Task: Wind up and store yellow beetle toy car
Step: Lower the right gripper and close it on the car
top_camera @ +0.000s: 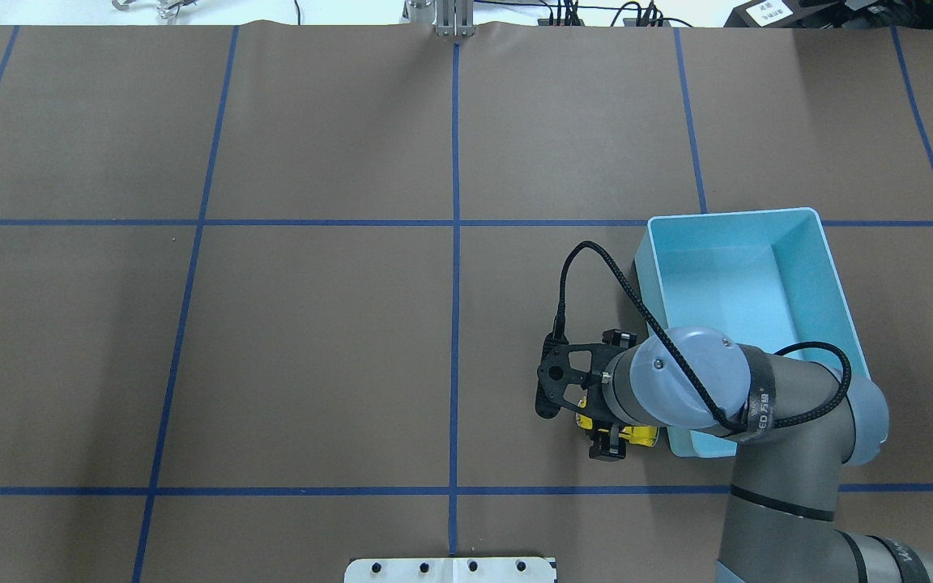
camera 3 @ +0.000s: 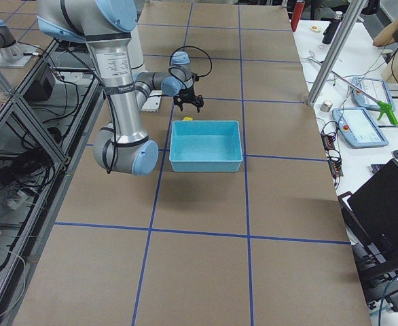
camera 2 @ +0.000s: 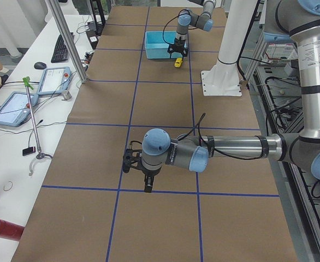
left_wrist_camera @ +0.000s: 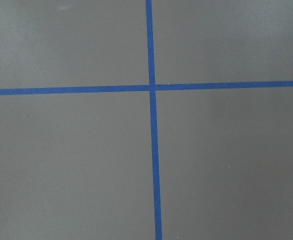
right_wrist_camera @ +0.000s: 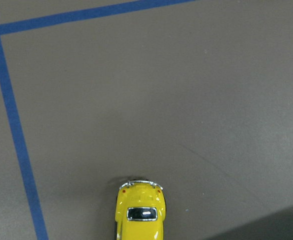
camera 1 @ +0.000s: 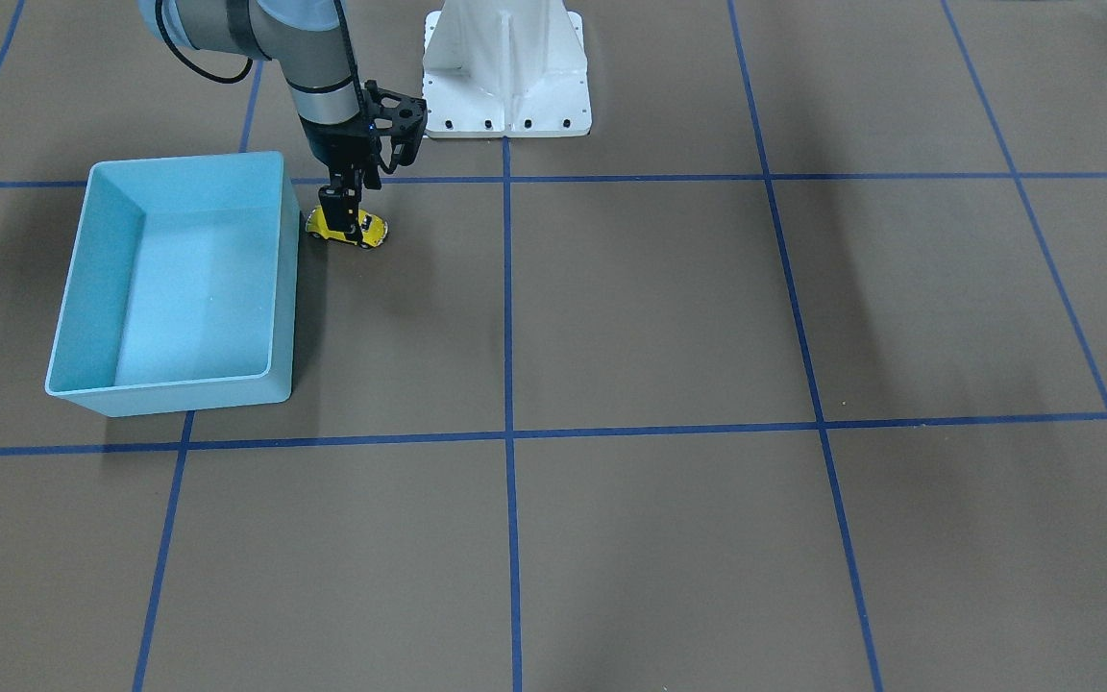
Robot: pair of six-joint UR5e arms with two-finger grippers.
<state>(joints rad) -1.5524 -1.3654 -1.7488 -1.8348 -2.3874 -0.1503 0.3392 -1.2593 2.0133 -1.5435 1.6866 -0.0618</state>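
Brown blue-gridded table (camera 1: 659,308); yellow beetle toy car (camera 1: 347,227) perhaps touching bin (camera 1: 73,317).

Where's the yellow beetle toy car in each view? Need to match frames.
Front-facing: yellow beetle toy car upper left, right of the light blue bin.
Overhead: car lower right, partly hidden, left of the bin.
Exterior left: car top centre, beside the bin.
Exterior right: car upper middle, behind the bin.
Left wrist: not in it.
Right wrist: car bottom edge, cut off.
Shared landmark: the bin.
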